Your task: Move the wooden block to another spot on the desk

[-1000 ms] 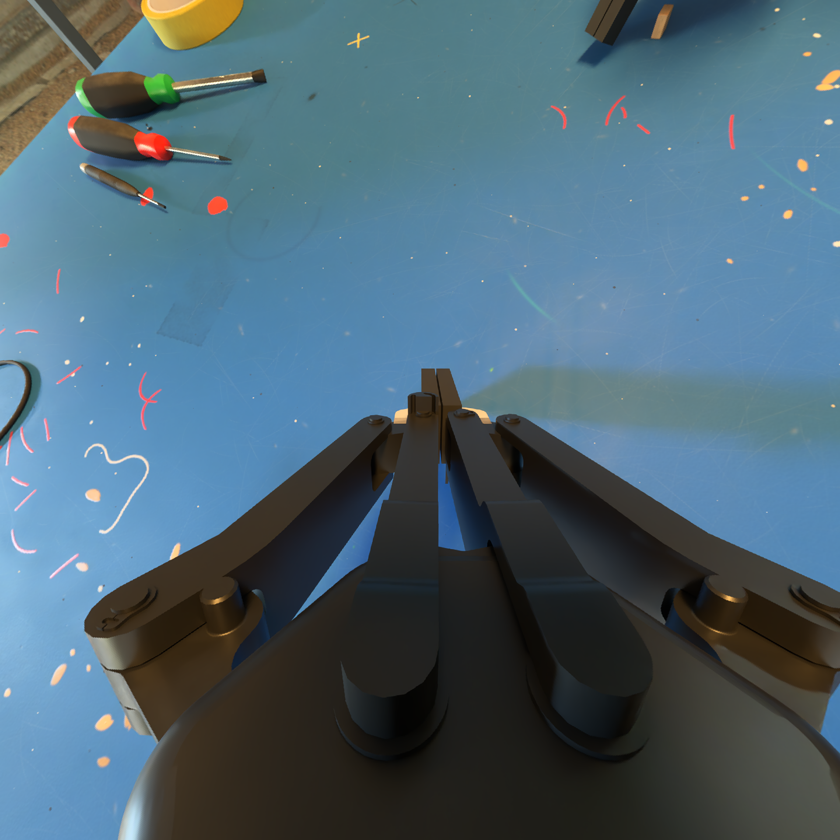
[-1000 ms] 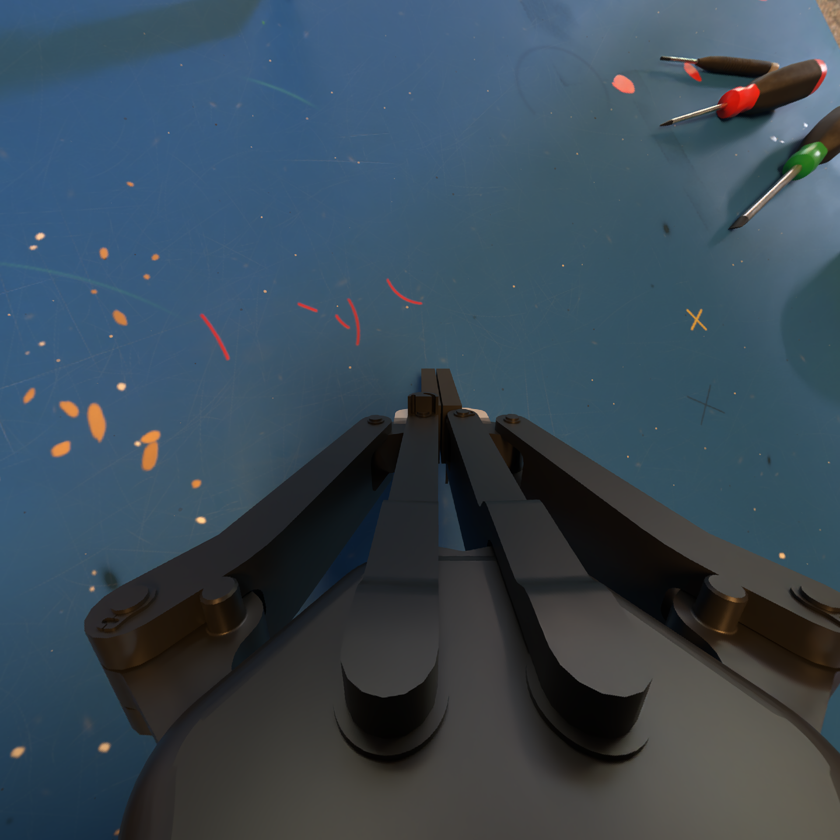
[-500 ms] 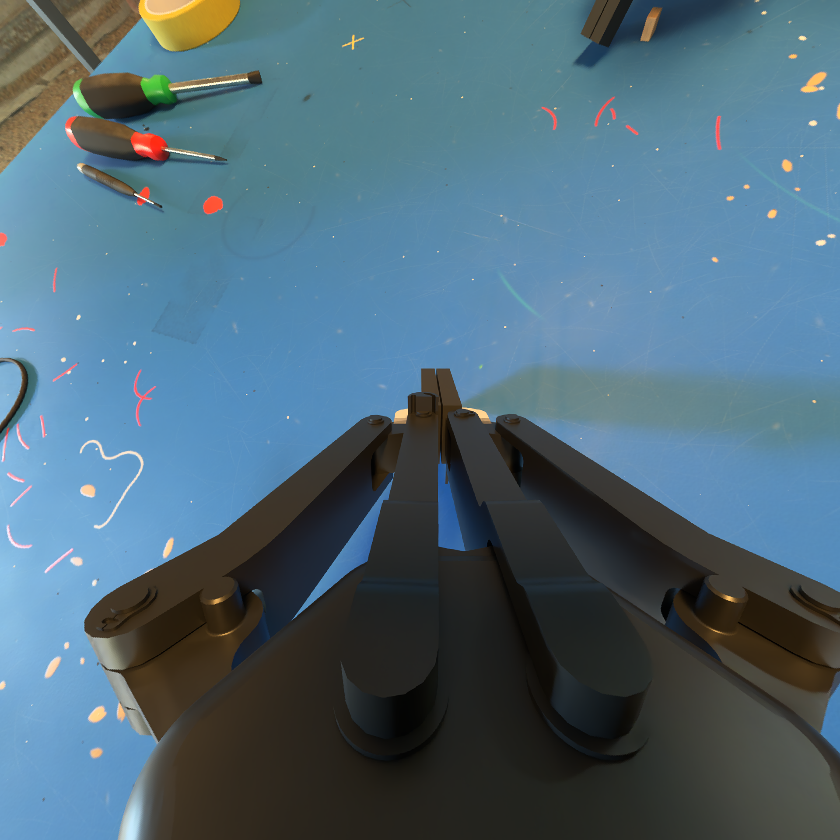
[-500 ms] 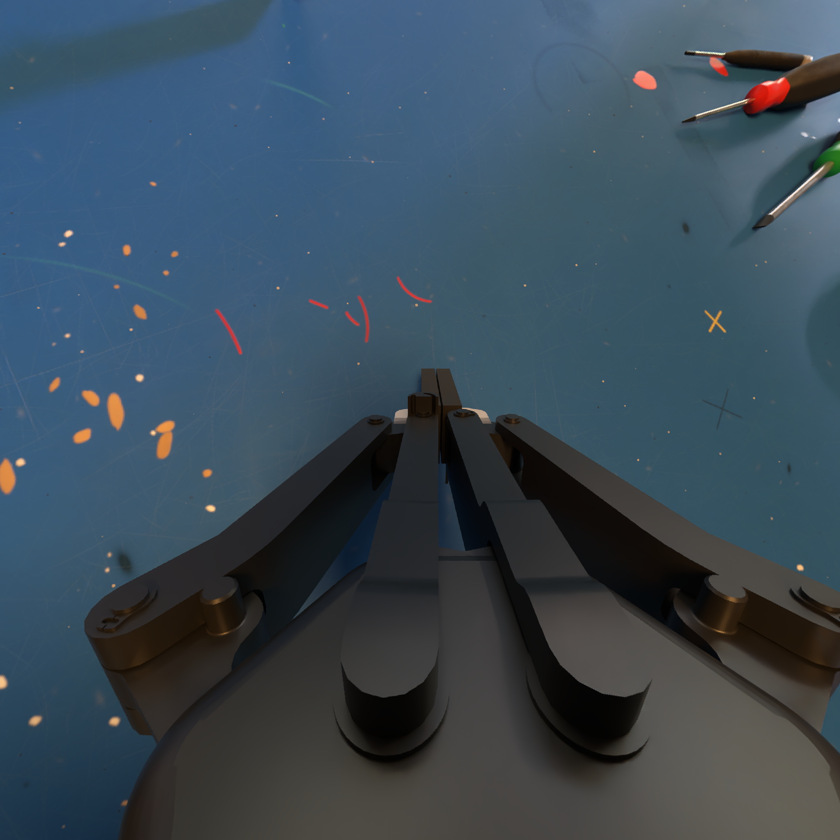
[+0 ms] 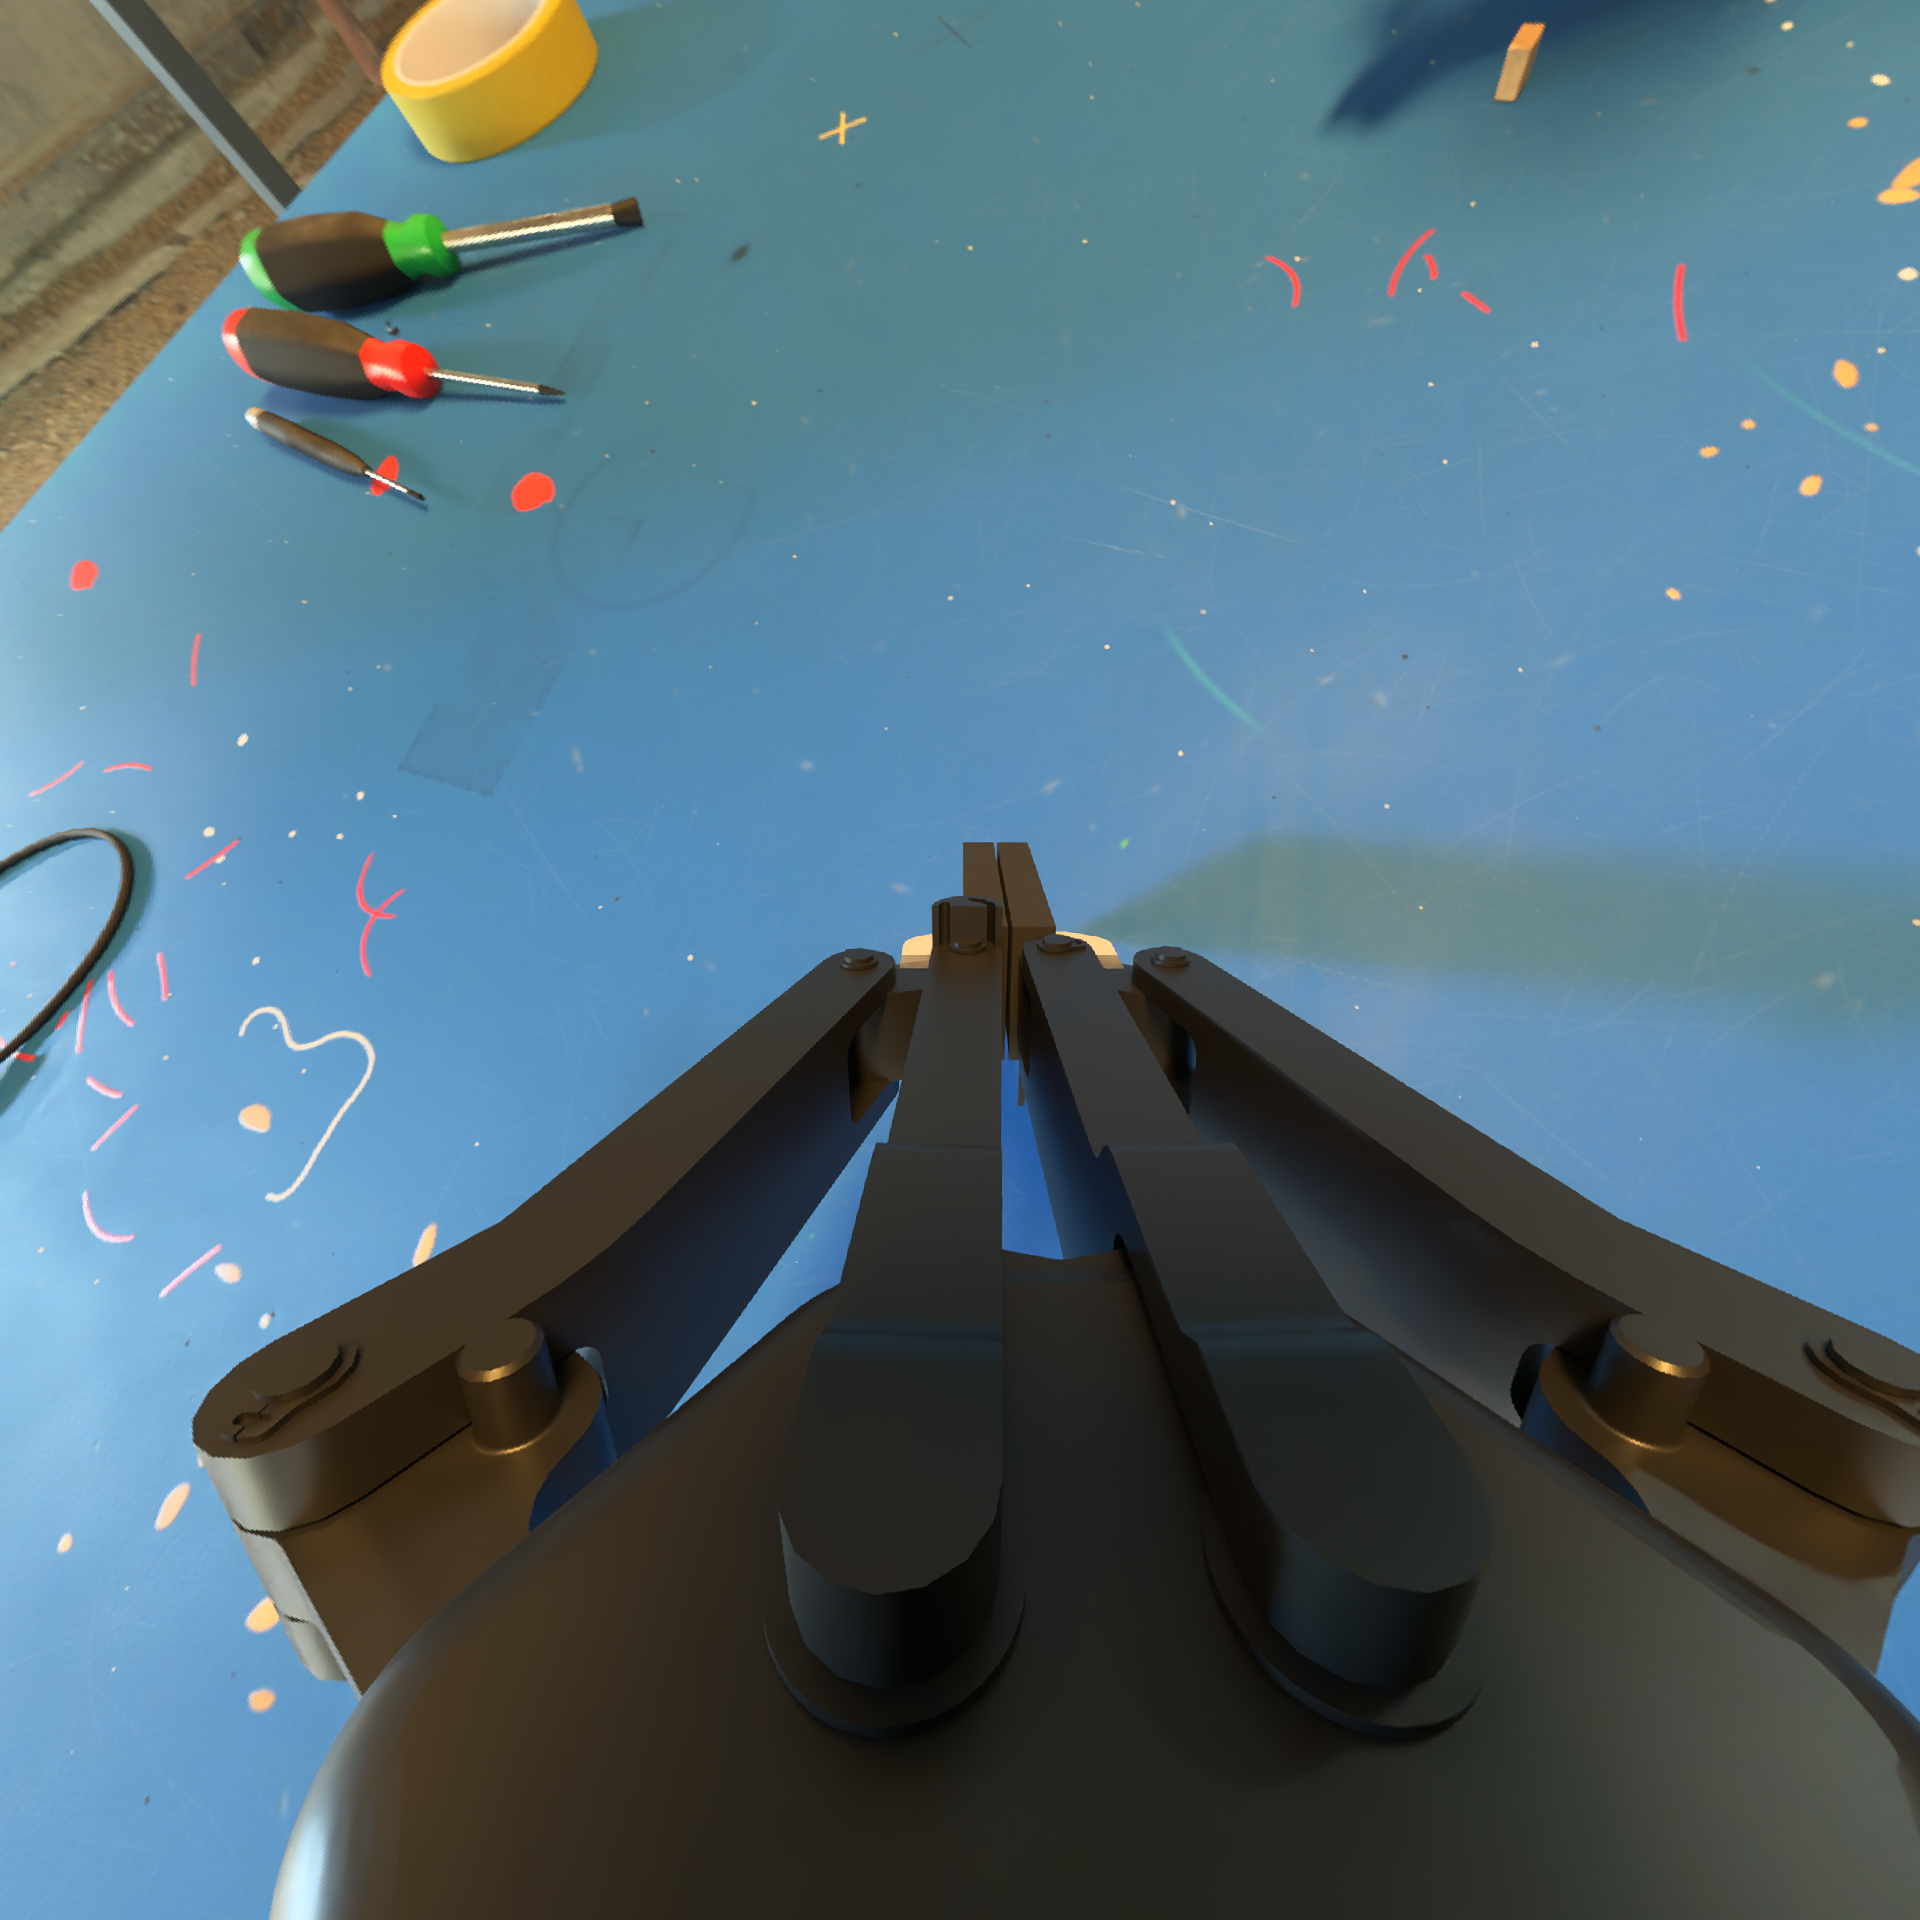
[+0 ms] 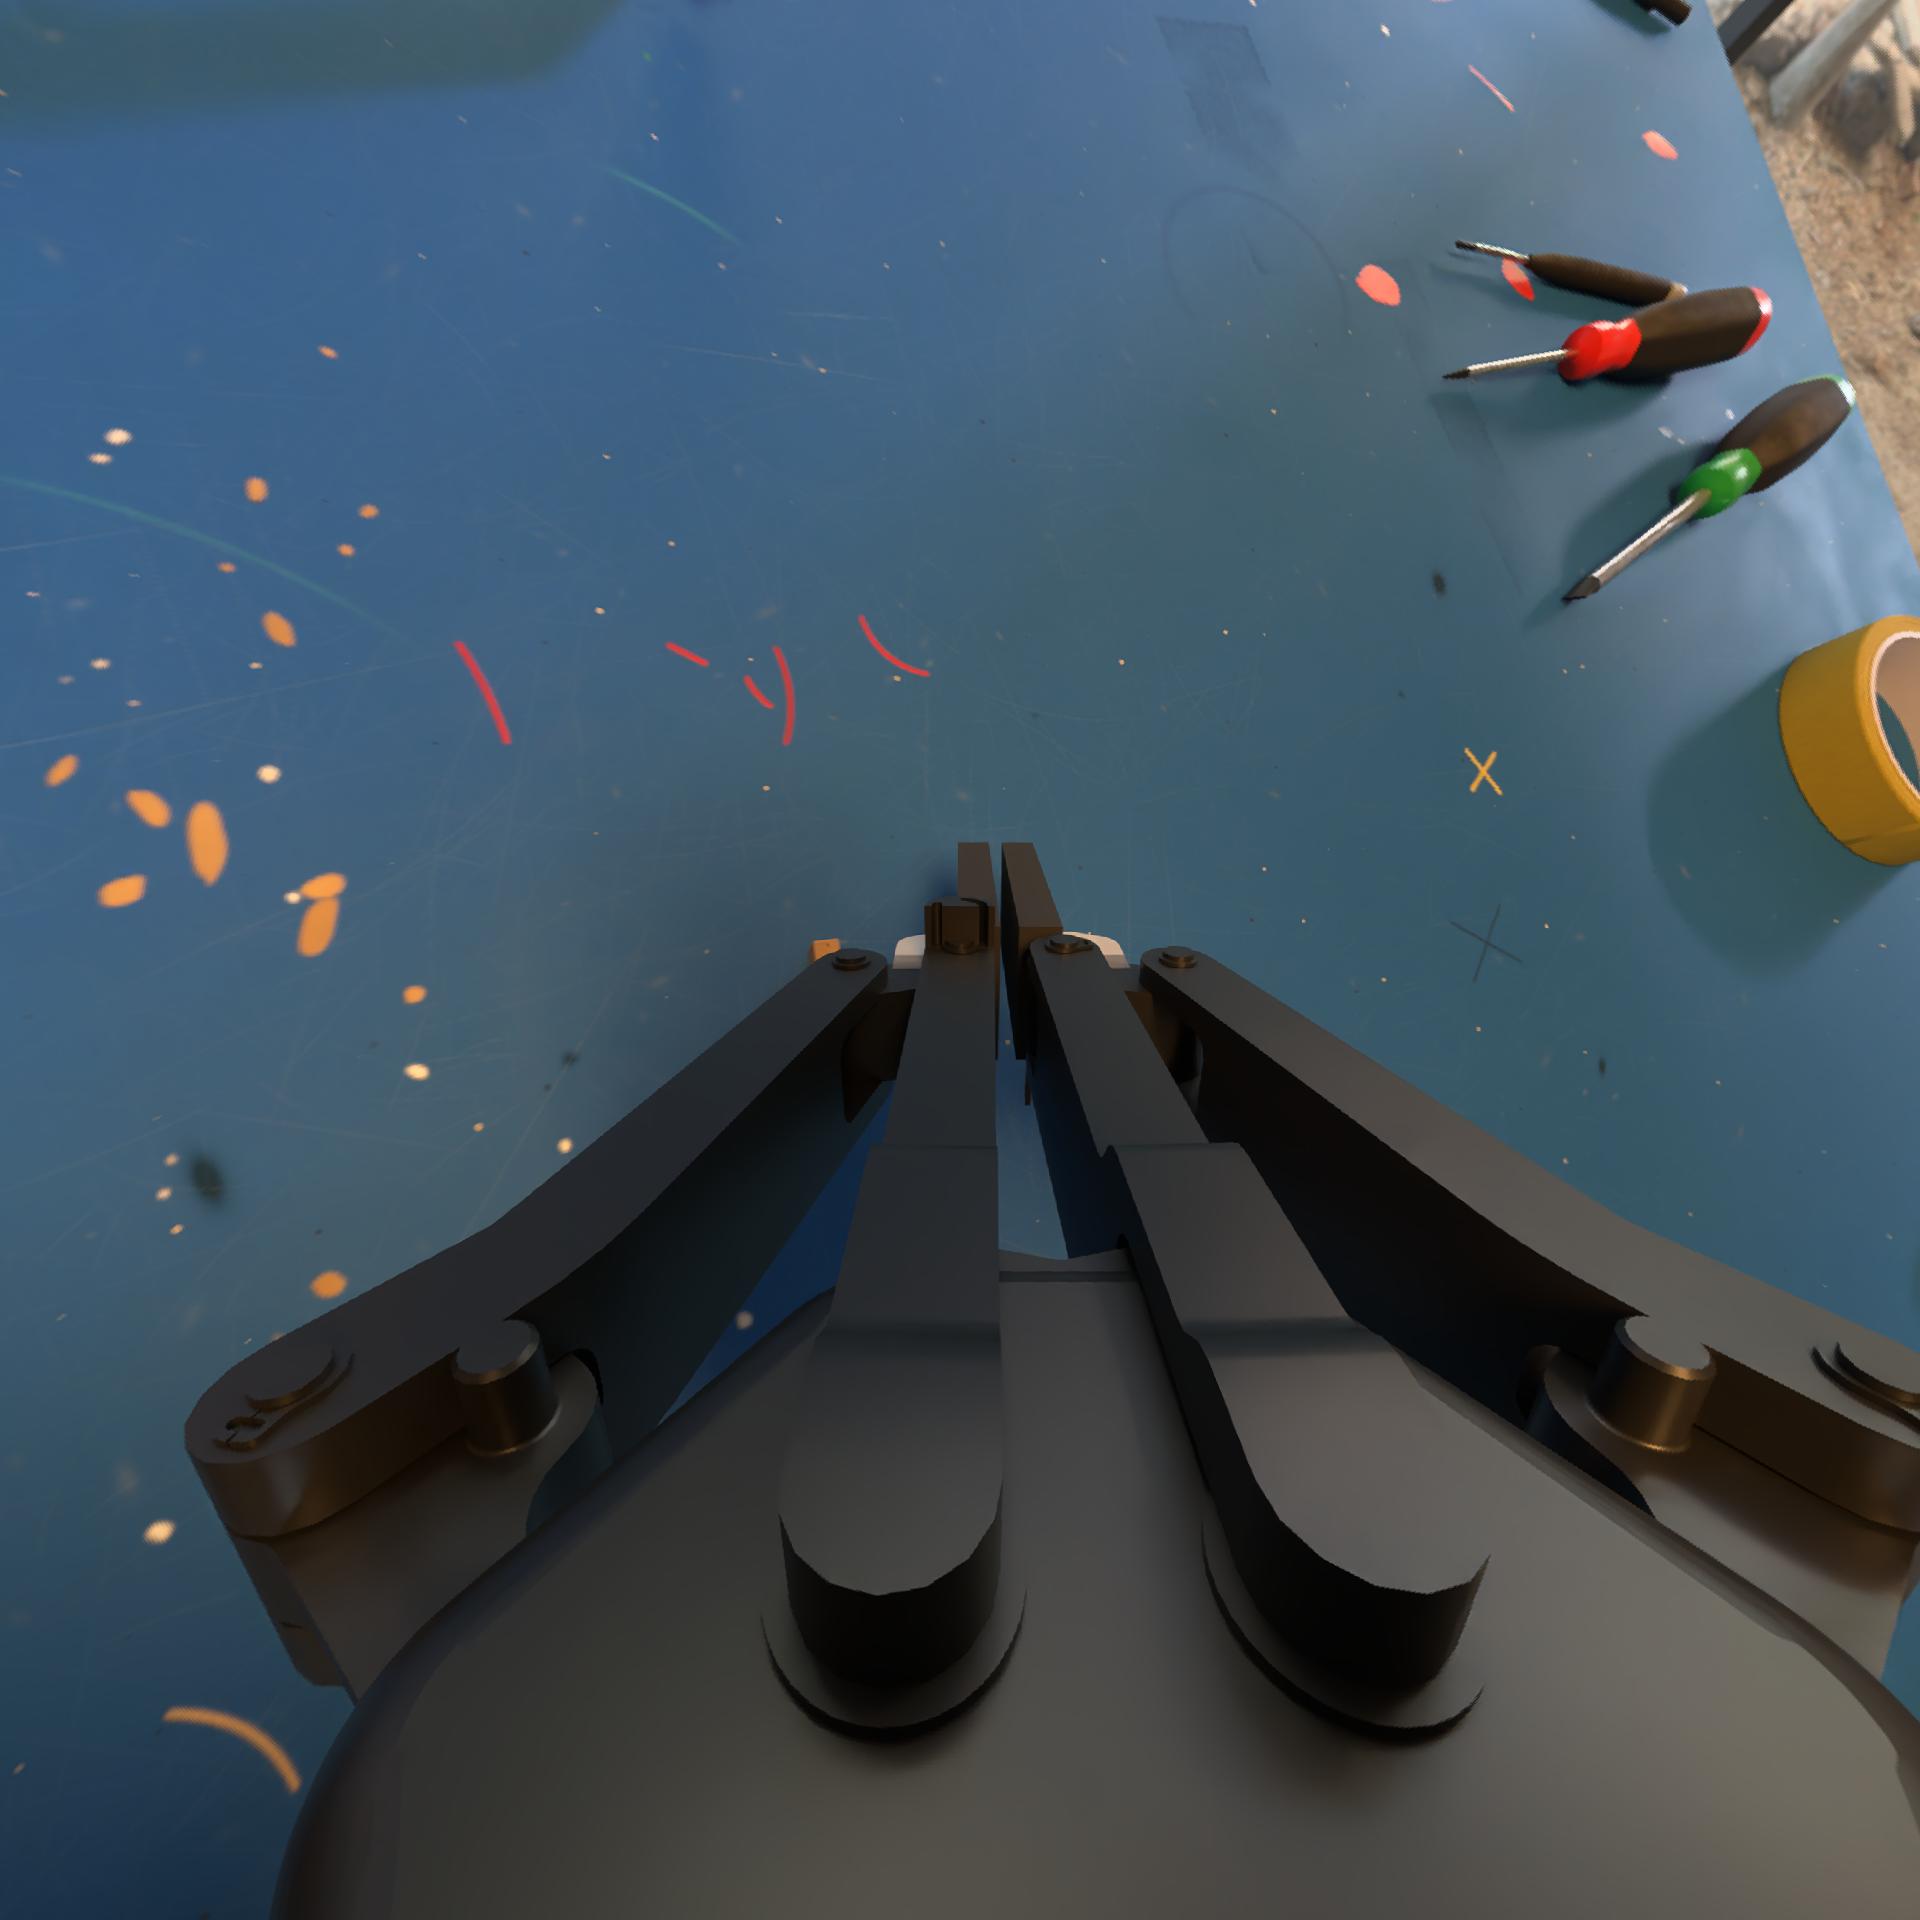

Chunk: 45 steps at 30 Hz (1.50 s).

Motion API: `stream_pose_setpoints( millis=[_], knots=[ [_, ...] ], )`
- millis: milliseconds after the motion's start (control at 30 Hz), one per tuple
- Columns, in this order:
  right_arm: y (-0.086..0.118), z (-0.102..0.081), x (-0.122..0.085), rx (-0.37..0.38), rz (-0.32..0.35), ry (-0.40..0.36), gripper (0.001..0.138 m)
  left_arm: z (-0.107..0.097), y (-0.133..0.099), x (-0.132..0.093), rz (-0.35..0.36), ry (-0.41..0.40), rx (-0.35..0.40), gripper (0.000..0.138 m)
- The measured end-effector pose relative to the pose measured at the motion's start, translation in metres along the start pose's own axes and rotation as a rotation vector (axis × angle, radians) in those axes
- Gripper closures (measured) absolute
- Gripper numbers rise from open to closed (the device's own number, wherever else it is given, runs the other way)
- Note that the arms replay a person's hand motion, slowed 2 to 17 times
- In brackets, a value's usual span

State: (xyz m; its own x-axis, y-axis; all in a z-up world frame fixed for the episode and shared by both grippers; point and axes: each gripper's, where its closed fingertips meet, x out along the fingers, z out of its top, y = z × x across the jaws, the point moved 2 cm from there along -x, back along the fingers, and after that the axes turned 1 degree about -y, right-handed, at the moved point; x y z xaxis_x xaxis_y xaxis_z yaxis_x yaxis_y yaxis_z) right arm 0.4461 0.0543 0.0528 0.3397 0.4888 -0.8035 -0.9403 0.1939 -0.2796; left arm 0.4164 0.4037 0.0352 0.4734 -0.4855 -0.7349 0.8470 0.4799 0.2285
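Observation:
The wooden block (image 5: 1517,62) is a small tan piece standing on the blue desk (image 5: 1039,520), far ahead and to the right in the left wrist view. My left gripper (image 5: 995,868) is shut and empty, low over the middle of the desk, far from the block. My right gripper (image 6: 995,873) is shut and empty, with only a hairline between its pads. In the right wrist view a small orange corner (image 6: 826,948) peeks out beside the left link of the right gripper; it may be the block, mostly hidden.
A yellow tape roll (image 5: 488,73) (image 6: 1860,738), a green-collared screwdriver (image 5: 416,249) (image 6: 1725,483), a red-collared screwdriver (image 5: 364,358) (image 6: 1621,343) and a thin tool (image 5: 322,452) lie along one desk edge. A black cable loop (image 5: 83,935) lies at the left. The desk edge (image 6: 1808,208) is close to the tools.
The right wrist view has pulled back: the screwdrivers have slid down and left and the tape roll has come into view. The right gripper's dark fingers have left the top of the left view.

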Motion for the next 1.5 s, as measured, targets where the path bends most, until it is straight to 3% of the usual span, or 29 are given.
stream_pose_setpoints(
  millis=[300,633,900,1500],
  knots=[
    [0.025,0.001,-0.024,-0.006,0.093,-0.056,0.123,0.004,0.007,-0.012,0.032,-0.074,-0.08,0.138],
    [0.037,-0.004,-0.023,-0.049,0.092,-0.014,0.112,0.007,0.014,-0.026,0.043,-0.159,-0.208,0.13],
    [0.039,-0.005,-0.012,-0.064,0.105,-0.006,0.114,0.01,0.016,-0.03,0.048,-0.186,-0.265,0.112],
    [0.041,-0.012,0.002,-0.12,0.128,0.062,0.131,0.014,0.011,-0.036,0.083,-0.207,-0.289,0.099]
  ],
)
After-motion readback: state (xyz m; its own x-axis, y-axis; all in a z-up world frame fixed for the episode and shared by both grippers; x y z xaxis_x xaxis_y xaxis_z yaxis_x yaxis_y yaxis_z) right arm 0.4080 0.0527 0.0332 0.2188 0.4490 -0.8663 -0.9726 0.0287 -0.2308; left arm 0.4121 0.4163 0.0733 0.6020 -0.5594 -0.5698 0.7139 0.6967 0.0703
